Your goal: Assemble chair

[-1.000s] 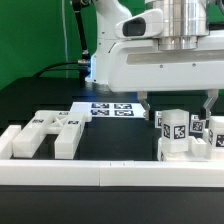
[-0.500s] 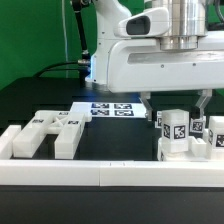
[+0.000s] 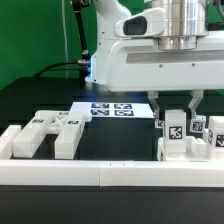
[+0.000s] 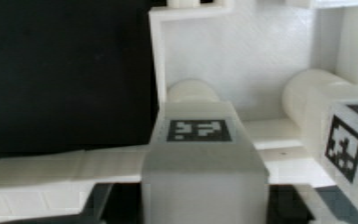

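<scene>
Tally, kind by kind

One arm (image 3: 150, 55) with one gripper (image 3: 175, 110); one marker board (image 3: 110, 108); one flat forked chair piece (image 3: 48, 133) at the exterior view's left; upright tagged blocks (image 3: 172, 140) at its right, three as far as I can tell, since they overlap; two border rail lengths (image 3: 60, 172) end to end in front.

white chair part (image 3: 172, 149), black-and-white tags (image 3: 173, 127); black table (image 3: 40, 95)

I can read no words, numbers or brand marks here. All I get are black-and-white square tags (image 3: 173, 127): several on the upright blocks (image 3: 173, 148) at the exterior view's right, several on the flat part (image 3: 40, 140) at its left, a cluster on the marker board (image 3: 80, 108), and in the wrist view one on the middle block and two on the right one
</scene>
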You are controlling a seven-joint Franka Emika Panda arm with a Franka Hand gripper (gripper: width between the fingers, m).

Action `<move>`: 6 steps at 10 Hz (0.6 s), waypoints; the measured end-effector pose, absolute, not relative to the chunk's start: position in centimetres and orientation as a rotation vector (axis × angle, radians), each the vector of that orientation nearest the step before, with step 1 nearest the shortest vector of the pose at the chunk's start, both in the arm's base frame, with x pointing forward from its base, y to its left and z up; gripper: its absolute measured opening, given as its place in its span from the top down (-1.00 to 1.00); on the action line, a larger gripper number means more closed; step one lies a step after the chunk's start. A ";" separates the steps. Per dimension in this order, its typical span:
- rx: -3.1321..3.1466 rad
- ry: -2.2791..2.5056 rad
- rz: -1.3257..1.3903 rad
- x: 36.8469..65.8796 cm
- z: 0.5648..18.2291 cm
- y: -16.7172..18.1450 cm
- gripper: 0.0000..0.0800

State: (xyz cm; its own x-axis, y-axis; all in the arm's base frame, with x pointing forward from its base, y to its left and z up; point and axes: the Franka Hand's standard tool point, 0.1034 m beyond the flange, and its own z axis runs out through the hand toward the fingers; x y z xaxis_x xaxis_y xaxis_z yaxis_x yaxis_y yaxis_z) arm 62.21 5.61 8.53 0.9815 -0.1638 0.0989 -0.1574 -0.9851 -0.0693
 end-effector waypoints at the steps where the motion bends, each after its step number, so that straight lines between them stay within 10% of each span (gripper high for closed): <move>1: -3.042 0.418 -0.155 62.3 8.5 5.6 0.28; 6: -2.794 1.214 -0.125 62.4 8.4 5.9 0.27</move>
